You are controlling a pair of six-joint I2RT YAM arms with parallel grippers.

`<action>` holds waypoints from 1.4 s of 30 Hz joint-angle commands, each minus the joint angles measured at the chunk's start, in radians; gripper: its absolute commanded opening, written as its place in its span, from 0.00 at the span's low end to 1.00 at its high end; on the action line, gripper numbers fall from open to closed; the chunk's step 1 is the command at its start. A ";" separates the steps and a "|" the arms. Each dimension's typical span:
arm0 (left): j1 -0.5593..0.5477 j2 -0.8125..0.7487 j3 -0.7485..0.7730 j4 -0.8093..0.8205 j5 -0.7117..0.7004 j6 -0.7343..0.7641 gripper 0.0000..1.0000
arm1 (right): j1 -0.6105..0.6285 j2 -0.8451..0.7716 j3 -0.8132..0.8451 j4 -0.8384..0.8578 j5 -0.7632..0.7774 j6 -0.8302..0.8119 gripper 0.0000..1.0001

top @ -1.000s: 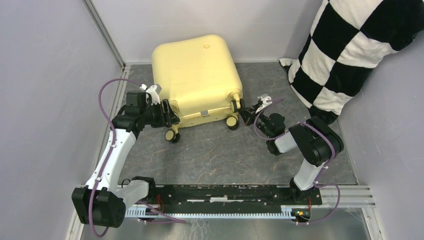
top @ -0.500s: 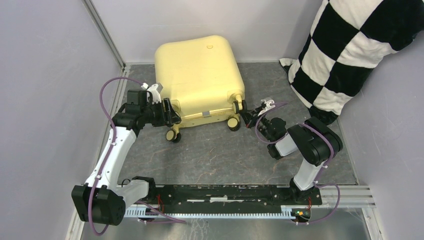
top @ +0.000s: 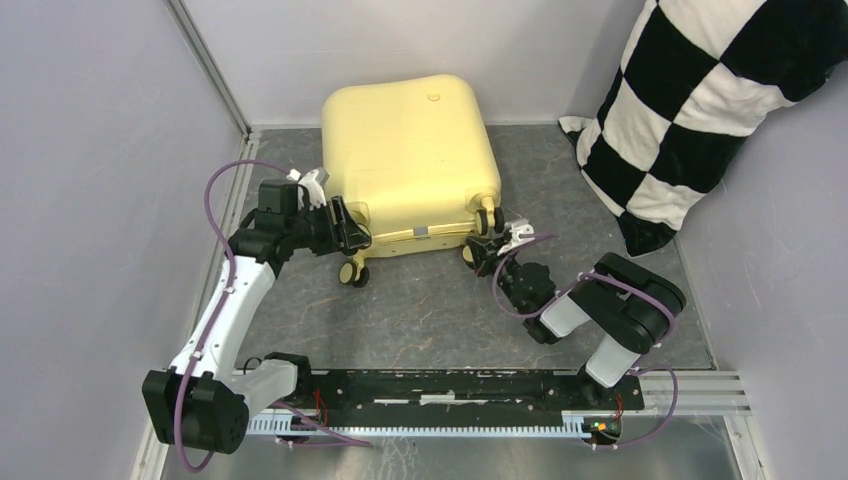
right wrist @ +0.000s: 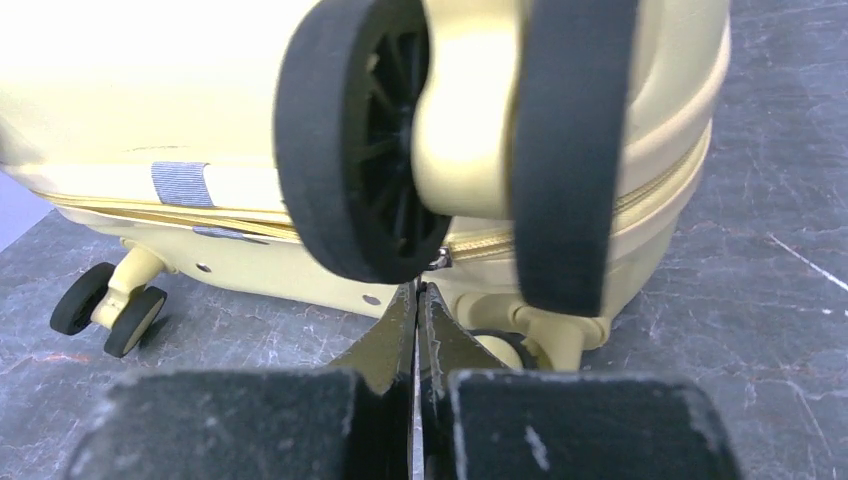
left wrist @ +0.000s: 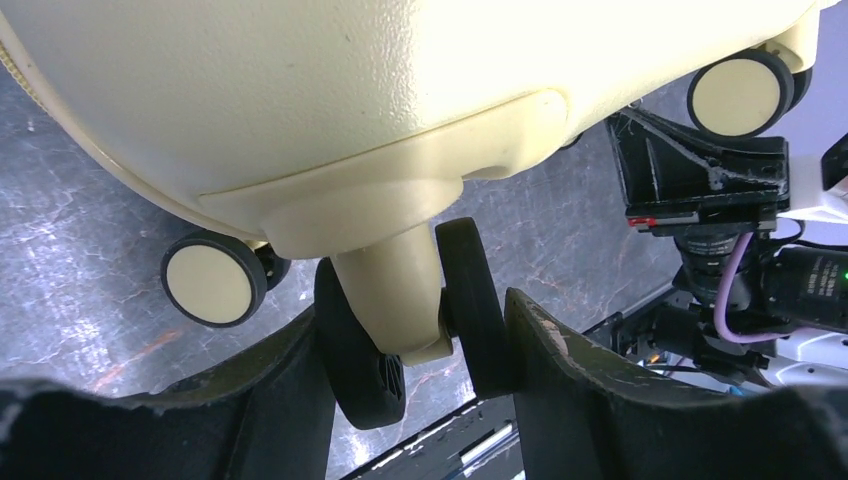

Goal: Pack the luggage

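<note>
Top external: luggage (top: 410, 150) has shifted right.

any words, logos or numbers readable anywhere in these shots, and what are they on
No text can be read here.
On the luggage lid, the round emblem: too small to read.
On its seam, the grey striped tab: no lettering shows.
On the other arm's black housing, the small pale print: blurred, unreadable.

left end effector (left wrist: 420, 340) clamped wide, right end effector (right wrist: 417, 300) pinched shut.
</note>
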 commanded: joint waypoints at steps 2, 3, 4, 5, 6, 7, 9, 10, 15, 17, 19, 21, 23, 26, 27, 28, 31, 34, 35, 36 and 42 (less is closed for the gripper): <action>-0.042 -0.086 0.021 0.374 0.213 -0.075 0.02 | 0.138 -0.035 0.010 0.127 0.126 -0.043 0.00; -0.046 -0.088 0.019 0.376 0.214 -0.080 0.02 | 0.163 -0.031 0.031 0.112 0.140 -0.056 0.00; -0.049 -0.088 0.017 0.376 0.214 -0.081 0.02 | 0.184 -0.024 0.051 0.100 0.146 -0.067 0.00; -0.053 -0.087 0.016 0.376 0.213 -0.083 0.02 | 0.205 -0.011 0.079 0.086 0.143 -0.077 0.00; -0.060 -0.085 0.014 0.376 0.212 -0.086 0.02 | 0.222 0.004 0.106 0.065 0.129 -0.086 0.00; -0.064 -0.085 0.014 0.376 0.211 -0.088 0.02 | 0.242 0.016 0.137 0.045 0.120 -0.091 0.00; -0.079 -0.082 0.015 0.375 0.208 -0.090 0.02 | 0.278 0.049 0.191 0.010 0.093 -0.104 0.00; -0.085 -0.082 0.017 0.376 0.202 -0.092 0.02 | 0.292 0.066 0.217 -0.003 0.074 -0.107 0.00; -0.099 -0.082 0.018 0.396 0.202 -0.104 0.02 | 0.361 0.138 0.351 -0.091 -0.045 -0.133 0.00; -0.101 -0.082 0.018 0.401 0.207 -0.105 0.02 | 0.387 0.164 0.407 -0.124 -0.091 -0.143 0.00; -0.102 -0.082 0.018 0.406 0.212 -0.108 0.02 | 0.409 0.193 0.458 -0.161 -0.135 -0.147 0.00; -0.104 -0.081 0.018 0.413 0.218 -0.113 0.02 | 0.432 0.218 0.507 -0.189 -0.160 -0.151 0.00; -0.107 -0.081 0.018 0.422 0.228 -0.119 0.02 | 0.456 0.247 0.560 -0.211 -0.189 -0.151 0.00; -0.110 -0.077 0.014 0.437 0.251 -0.132 0.02 | 0.487 0.292 0.652 -0.254 -0.245 -0.150 0.00; -0.110 -0.075 0.014 0.438 0.258 -0.134 0.02 | 0.494 0.300 0.673 -0.271 -0.257 -0.155 0.00; -0.111 -0.075 0.014 0.440 0.263 -0.134 0.02 | 0.500 0.302 0.683 -0.280 -0.258 -0.157 0.00; -0.111 -0.081 0.017 0.440 0.267 -0.126 0.02 | 0.490 0.268 0.630 -0.277 -0.206 -0.135 0.03; -0.111 -0.084 0.021 0.436 0.275 -0.105 0.02 | 0.431 0.181 0.487 -0.238 -0.147 -0.034 0.16; -0.111 -0.082 0.028 0.418 0.275 -0.083 0.02 | 0.401 0.137 0.437 -0.231 -0.120 0.009 0.22; -0.112 -0.078 0.041 0.388 0.273 -0.055 0.02 | 0.368 0.083 0.366 -0.221 -0.096 0.050 0.30; -0.112 -0.080 0.063 0.302 0.282 0.076 0.02 | 0.167 -0.251 0.166 -0.545 0.083 0.177 0.32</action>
